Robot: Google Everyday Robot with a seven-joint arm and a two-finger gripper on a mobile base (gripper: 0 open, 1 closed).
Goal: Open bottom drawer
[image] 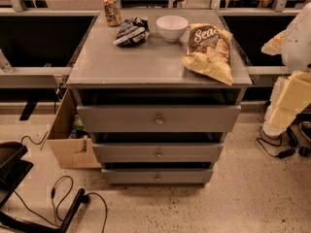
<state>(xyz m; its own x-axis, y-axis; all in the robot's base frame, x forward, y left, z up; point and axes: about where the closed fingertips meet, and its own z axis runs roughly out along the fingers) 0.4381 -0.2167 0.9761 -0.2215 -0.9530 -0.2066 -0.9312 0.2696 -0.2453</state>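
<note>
My pincer (290, 95) is the pale, blurred shape beyond the right edge of the desk (136, 62), well apart from all three drawers. Open or closed: open. No contact with any item observed.

The bottom drawer (184, 176) sits lowest under the desk's near edge, slimmest front, its knob (157, 177) at centre and untouched.

On the desk: can (112, 9) at the far left corner, bowl (171, 27) by the far edge, chip bag (209, 52) along the right edge.
</note>
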